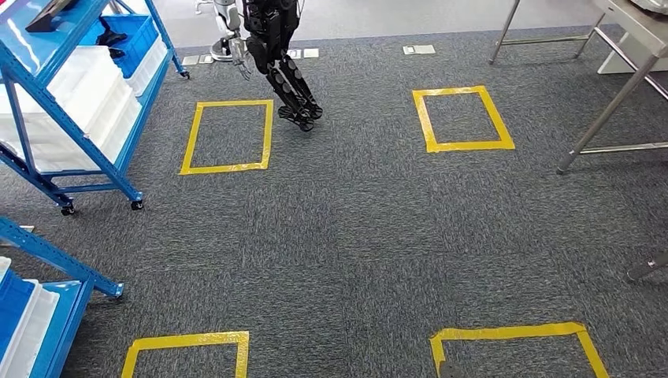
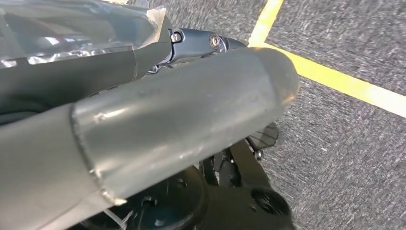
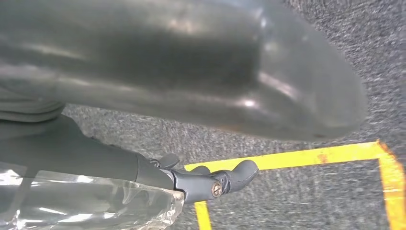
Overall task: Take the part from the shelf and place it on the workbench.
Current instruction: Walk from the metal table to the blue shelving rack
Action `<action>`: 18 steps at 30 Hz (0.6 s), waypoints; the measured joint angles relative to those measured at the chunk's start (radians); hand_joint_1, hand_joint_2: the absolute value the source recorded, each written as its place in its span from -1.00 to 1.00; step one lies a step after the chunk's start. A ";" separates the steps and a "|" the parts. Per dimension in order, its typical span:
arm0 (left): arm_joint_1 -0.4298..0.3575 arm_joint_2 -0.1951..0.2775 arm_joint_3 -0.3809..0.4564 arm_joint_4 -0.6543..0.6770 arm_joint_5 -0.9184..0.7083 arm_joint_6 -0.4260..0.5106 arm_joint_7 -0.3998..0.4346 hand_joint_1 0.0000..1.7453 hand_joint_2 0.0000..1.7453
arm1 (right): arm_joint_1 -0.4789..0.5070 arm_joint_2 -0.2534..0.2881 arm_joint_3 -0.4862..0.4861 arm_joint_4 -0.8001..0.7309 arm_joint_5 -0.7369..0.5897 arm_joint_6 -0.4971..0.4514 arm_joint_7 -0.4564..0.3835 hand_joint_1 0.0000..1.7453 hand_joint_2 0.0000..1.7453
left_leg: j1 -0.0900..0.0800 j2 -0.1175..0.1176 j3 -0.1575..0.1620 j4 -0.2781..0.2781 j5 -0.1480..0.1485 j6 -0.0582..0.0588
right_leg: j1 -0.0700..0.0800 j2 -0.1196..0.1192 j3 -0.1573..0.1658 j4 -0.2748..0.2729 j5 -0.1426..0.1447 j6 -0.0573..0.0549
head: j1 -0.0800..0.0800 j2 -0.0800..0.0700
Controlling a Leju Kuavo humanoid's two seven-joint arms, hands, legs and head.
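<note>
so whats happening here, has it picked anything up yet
Not that the views show. The head view looks down on grey carpet with yellow tape squares, a blue shelf with white bins on the left and a metal workbench on the right. Another humanoid robot stands ahead. The left hand and right hand hang over the carpet.

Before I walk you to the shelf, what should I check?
1. Left hand free: ok, nothing seen in it.
2. Right hand free: ok, nothing seen in it.
3. Shelf located: ok, blue shelf stands ahead on the left.
4. Part identified: cannot tell; white bins hide their contents and a blue bin shows black items.
5. Path clear: not ok, another robot stands just past the shelf.
6. Workbench ready: cannot tell; metal table legs show on the right, the top is cut off.
</note>
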State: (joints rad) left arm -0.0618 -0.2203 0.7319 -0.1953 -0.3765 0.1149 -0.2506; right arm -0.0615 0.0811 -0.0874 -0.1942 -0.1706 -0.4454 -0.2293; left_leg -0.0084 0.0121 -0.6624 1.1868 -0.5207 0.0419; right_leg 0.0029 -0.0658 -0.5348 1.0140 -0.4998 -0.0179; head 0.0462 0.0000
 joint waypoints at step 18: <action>0.000 -0.002 0.002 0.000 0.006 0.006 -0.004 -1.00 -1.00 | 0.000 0.000 0.002 0.000 0.008 0.005 0.004 -1.00 -1.00 | 0.011 -0.110 0.110 -0.187 0.063 -0.002 | -0.045 0.101 -0.008 0.017 -0.004 0.083 | 0.010 0.000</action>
State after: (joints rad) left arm -0.0619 -0.2220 0.7340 -0.1949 -0.3708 0.1211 -0.2545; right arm -0.0619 0.0810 -0.0855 -0.1944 -0.1629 -0.4400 -0.2249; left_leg 0.0030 -0.0981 -0.5523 0.9995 -0.4581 0.0401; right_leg -0.0425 0.0354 -0.5428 1.0311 -0.5036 0.0649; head 0.0564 0.0001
